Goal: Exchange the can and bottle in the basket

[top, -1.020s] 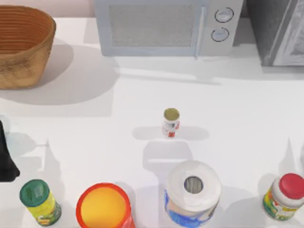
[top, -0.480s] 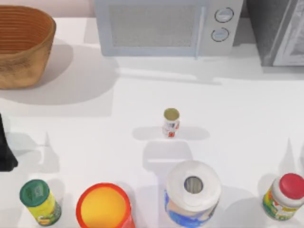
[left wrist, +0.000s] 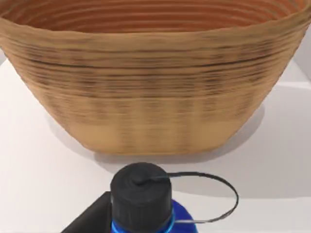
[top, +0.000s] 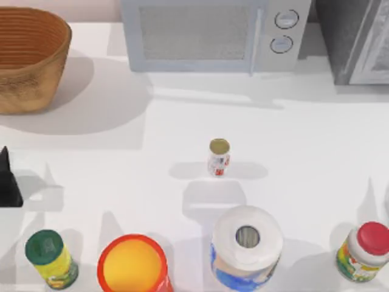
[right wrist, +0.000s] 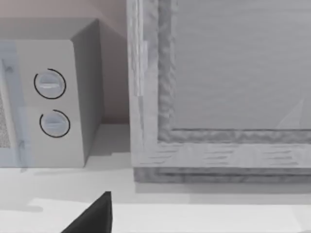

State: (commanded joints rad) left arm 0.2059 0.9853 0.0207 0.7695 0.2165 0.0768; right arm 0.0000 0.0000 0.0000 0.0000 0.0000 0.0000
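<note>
The basket (top: 27, 58) is seen at the top view's ten o'clock corner of the surface (top: 304, 152), upright; in the left wrist view its woven wall (left wrist: 150, 97) rises just beyond a blue bottle (left wrist: 146, 208) with a black cap and a thin loop tether. The bottle is held at the left gripper (left wrist: 92, 221), of which one dark finger is seen beside the bottle's neck; the gripper appears clamped on the bottle, outside the basket. In the top view the left gripper (top: 8, 182) is seen as a dark shape at nine o'clock, near the edge.

The can (top: 219, 156) stands upright near the middle of the surface, well apart from the basket. At six o'clock a paper roll (top: 247, 246) stands, with an orange cup (top: 132, 264) at seven o'clock, a green-capped bottle (top: 50, 257) at eight o'clock and a red-capped bottle (top: 364, 250) at four o'clock. A microwave (top: 213, 33) is placed at twelve o'clock.

A dark finger of the right gripper (right wrist: 95, 216) is seen in the right wrist view; whether it is apart or together cannot be told.
</note>
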